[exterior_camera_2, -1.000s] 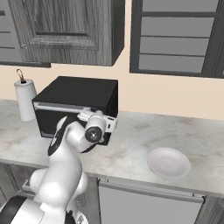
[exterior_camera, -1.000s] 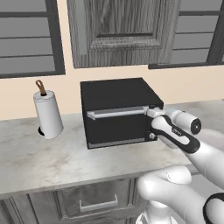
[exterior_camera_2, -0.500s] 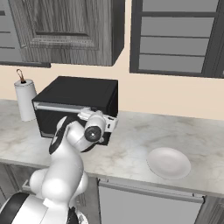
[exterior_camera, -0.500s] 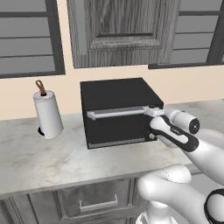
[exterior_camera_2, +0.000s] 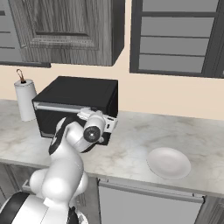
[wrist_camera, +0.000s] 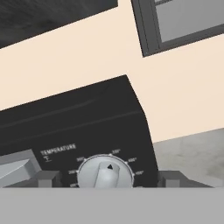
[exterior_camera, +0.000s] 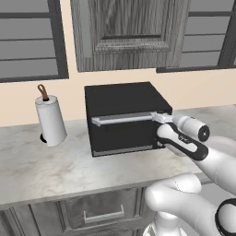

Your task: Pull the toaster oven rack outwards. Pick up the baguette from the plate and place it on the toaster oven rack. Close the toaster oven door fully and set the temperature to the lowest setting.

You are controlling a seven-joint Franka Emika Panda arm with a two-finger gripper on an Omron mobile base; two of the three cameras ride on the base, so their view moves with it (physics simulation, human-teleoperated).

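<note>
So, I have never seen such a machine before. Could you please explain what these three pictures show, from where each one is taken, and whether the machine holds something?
The white machine is a robot arm in a computer-drawn kitchen. Two pictures come from cameras behind it, on its left and right. The third comes from a camera on its hand.

On the counter stand a black toaster oven with its door closed, a paper towel roll and an empty white plate.

The end effector is at the oven's front right. The hand picture shows its two fingertips on either side of the temperature knob. They are spread apart; whether they already touch the knob I cannot tell.
</note>
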